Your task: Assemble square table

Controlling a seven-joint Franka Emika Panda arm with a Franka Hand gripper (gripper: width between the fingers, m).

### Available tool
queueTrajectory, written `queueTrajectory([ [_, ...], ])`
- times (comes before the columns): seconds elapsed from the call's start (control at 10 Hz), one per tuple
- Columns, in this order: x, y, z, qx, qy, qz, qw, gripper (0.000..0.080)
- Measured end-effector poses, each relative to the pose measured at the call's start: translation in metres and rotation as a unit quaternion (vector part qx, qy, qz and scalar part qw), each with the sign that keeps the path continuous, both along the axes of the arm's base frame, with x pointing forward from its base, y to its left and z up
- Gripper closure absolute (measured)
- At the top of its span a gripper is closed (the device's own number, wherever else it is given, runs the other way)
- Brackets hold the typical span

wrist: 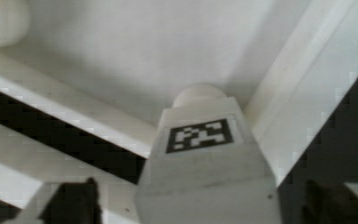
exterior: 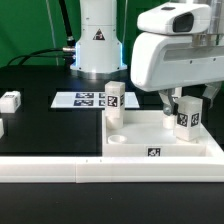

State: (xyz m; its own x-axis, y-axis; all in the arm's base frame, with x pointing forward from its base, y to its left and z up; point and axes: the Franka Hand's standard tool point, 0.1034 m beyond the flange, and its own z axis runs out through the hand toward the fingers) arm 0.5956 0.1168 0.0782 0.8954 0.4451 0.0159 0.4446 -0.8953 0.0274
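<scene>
- The pincer (exterior: 187, 110) hangs over the right part of the tabletop (exterior: 140, 142). Its fingers (exterior: 170, 104) point down and stand apart.
- An upright leg block (exterior: 187, 120) with a tag on its face stands on the tabletop, directly between the two fingers.
- In the wrist view a dark gap shows on each side of that block (wrist: 208, 150). The fingertips (wrist: 69, 200) flank it and are not clamped on it.
- The tabletop lies rim up on the black surface (exterior: 40, 125), at the exterior view's right and near side, with a tag on its near rim.
- A second leg block (exterior: 114, 99) stands upright at the tabletop's far-left corner, well apart from the pincer.
- A third leg block (exterior: 10, 100) sits on the surface at the exterior view's far left, away from the tabletop.
- The marker board (exterior: 82, 100) lies flat on the surface behind the second leg block.
- A long white border rail (exterior: 50, 170) runs along the near edge, just clear of the tabletop's near side.
</scene>
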Motion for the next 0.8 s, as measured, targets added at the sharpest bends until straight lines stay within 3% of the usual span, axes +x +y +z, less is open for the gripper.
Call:
queueTrajectory([
  [0.2,0.0000,-0.0001,-0.0001,0.001,0.000,-0.007,1.000,0.0509],
  [0.4,0.0000,-0.0004,-0.0003,0.001,0.000,-0.021,1.000,0.0509],
  [0.8,0.0004,-0.0026,-0.0019,0.008,-0.002,-0.172,0.985,0.0509],
])
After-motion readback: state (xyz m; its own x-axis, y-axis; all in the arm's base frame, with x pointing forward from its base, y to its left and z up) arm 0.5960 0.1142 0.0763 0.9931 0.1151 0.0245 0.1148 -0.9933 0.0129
